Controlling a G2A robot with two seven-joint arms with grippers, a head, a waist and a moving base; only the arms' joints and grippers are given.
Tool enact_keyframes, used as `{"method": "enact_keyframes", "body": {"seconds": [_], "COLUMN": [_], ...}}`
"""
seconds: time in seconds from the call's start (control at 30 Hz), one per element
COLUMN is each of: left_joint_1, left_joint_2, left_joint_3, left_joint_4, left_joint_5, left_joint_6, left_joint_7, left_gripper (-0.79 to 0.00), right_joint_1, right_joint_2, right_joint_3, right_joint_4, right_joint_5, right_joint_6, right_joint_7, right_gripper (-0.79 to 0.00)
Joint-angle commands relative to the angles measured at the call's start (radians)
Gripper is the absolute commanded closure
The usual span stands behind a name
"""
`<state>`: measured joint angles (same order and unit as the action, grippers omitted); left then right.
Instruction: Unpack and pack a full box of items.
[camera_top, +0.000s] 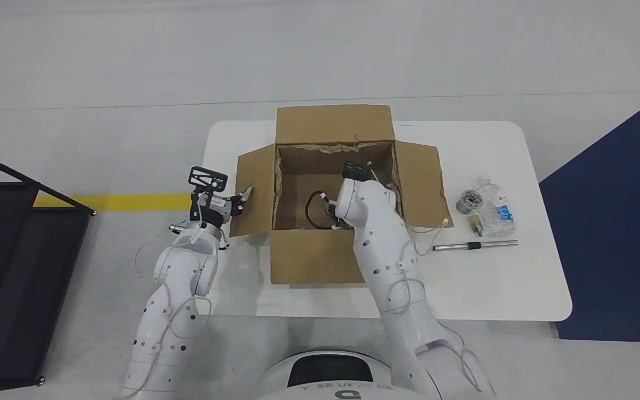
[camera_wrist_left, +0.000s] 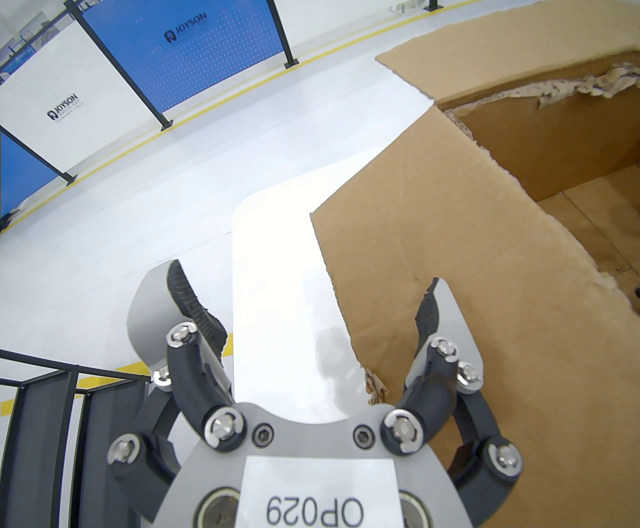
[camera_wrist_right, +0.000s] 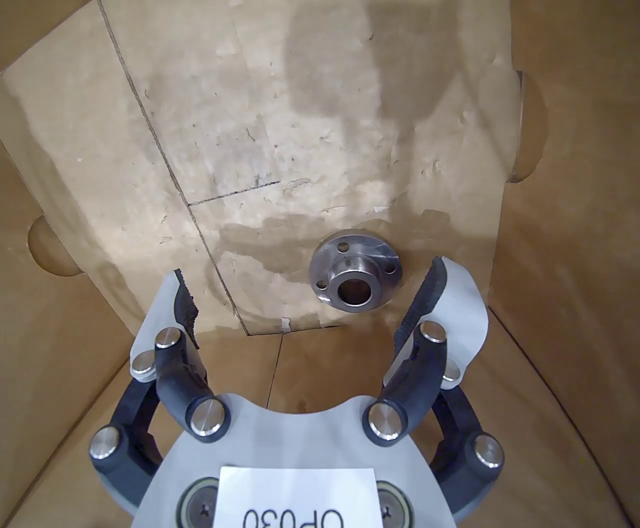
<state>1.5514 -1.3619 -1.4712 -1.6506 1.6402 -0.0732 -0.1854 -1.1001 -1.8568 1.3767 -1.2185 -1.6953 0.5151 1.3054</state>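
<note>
An open cardboard box stands on the white table with its flaps spread. My right gripper is inside the box, open, just above a steel flange with a hub and bolt holes that lies on the box floor between the fingers' line. In the top view the right arm reaches down into the box. My left gripper is open and holds nothing, beside the box's left flap at the table's left edge, also seen as the left gripper.
On the table right of the box lie a metal ring-shaped part, a clear plastic bag with a blue label and a thin metal rod. A dark rack stands on the floor at far left.
</note>
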Motion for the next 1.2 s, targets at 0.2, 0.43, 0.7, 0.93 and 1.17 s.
{"method": "enact_keyframes", "body": {"seconds": [0.2,0.43,0.7,0.93,1.17], "left_joint_1": [0.000,0.000,0.000,0.000,0.000], "left_joint_2": [0.000,0.000,0.000,0.000,0.000], "left_joint_3": [0.000,0.000,0.000,0.000,0.000], "left_joint_4": [0.000,0.000,0.000,0.000,0.000], "left_joint_5": [0.000,0.000,0.000,0.000,0.000], "left_joint_6": [0.000,0.000,0.000,0.000,0.000], "left_joint_7": [0.000,0.000,0.000,0.000,0.000], "left_gripper": [-0.785,-0.785,-0.785,-0.785,-0.785], "right_joint_1": [0.024,0.035,0.042,0.039,-0.058], "right_joint_2": [-0.010,-0.016,-0.020,-0.022,0.013], "right_joint_3": [0.016,0.027,0.030,0.003,-0.088], "right_joint_4": [0.039,0.075,0.098,0.035,-0.230], "right_joint_5": [-0.049,-0.105,-0.149,-0.135,0.015], "right_joint_6": [-0.018,-0.027,-0.044,-0.042,0.022], "right_joint_7": [0.018,0.028,0.044,0.042,-0.022], "right_gripper": [-0.280,-0.197,-0.040,0.000,0.000]}}
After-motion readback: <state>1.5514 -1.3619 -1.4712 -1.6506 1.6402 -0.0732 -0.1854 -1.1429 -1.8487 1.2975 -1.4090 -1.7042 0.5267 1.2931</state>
